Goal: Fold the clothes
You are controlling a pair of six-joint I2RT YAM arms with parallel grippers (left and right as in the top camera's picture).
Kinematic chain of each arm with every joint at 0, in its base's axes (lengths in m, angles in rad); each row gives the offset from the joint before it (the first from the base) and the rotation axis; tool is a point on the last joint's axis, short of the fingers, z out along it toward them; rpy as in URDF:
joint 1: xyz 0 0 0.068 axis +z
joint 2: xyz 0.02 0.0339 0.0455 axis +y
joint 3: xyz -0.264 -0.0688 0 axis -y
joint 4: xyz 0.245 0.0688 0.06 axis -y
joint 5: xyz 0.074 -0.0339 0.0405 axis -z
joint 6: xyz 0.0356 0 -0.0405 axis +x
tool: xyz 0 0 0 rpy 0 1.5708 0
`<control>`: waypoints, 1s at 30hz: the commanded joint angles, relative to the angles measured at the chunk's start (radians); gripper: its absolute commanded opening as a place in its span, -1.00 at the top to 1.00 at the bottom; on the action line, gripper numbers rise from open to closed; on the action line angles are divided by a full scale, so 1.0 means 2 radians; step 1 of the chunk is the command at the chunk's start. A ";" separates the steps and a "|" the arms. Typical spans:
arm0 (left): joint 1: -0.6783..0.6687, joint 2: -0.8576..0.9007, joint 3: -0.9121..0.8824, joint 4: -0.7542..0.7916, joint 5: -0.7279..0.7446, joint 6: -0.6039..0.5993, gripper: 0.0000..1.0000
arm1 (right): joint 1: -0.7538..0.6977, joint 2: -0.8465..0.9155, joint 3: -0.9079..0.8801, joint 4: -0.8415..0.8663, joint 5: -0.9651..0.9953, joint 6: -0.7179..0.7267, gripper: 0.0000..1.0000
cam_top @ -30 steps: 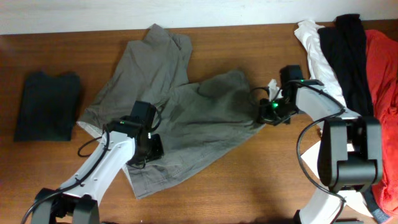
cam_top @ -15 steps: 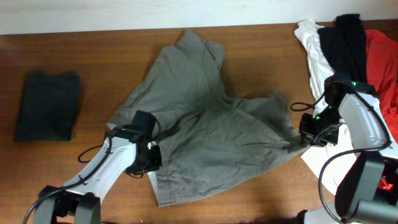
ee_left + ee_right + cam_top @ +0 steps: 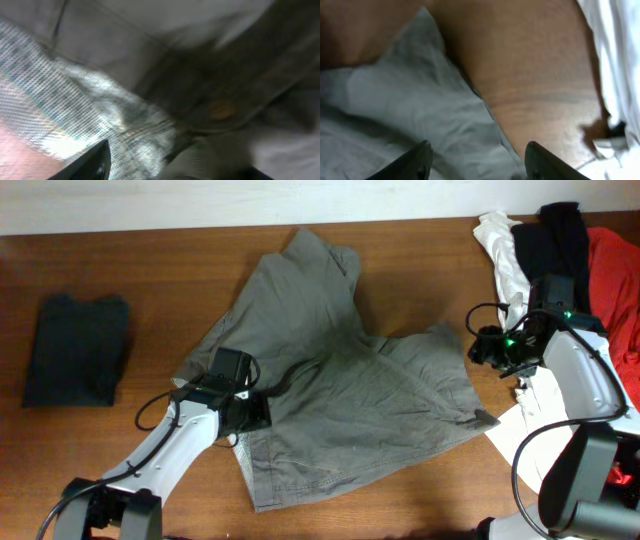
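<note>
The clothes (image 3: pixel 340 370), a grey-khaki trouser-like garment, lie spread flat across the middle of the table. My left gripper (image 3: pixel 250 408) sits low on their left edge. The left wrist view shows the waistband button (image 3: pixel 222 109) and pale pocket lining (image 3: pixel 75 110). One dark finger (image 3: pixel 95 162) stands far to the left, and fabric bulges loose in the wide gap of the left gripper (image 3: pixel 177 171). My right gripper (image 3: pixel 486 348) hovers just off the clothes' right corner (image 3: pixel 420 100), above bare wood. The right gripper (image 3: pixel 479 160) is open with nothing between its fingers.
A small dark folded garment (image 3: pixel 75 350) lies at the far left. White (image 3: pixel 500 245), black (image 3: pixel 555 250) and red (image 3: pixel 612 280) garments are piled at the right edge, close behind my right arm. White cloth (image 3: pixel 615 60) shows on the right.
The clothes were dragged right and spread out. My right gripper then let go of their right corner and drew back and up. My left gripper's jaws opened on the left edge.
</note>
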 commanded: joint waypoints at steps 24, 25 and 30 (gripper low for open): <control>0.000 0.001 0.001 0.017 0.087 -0.010 0.99 | 0.003 0.122 0.002 0.107 -0.168 -0.095 0.33; 0.000 0.001 0.001 0.015 0.081 -0.010 1.00 | 0.002 0.122 0.003 0.107 -0.158 -0.094 0.76; 0.027 0.001 0.001 -0.014 0.029 -0.006 0.99 | -0.012 0.122 0.003 0.090 0.001 0.005 0.92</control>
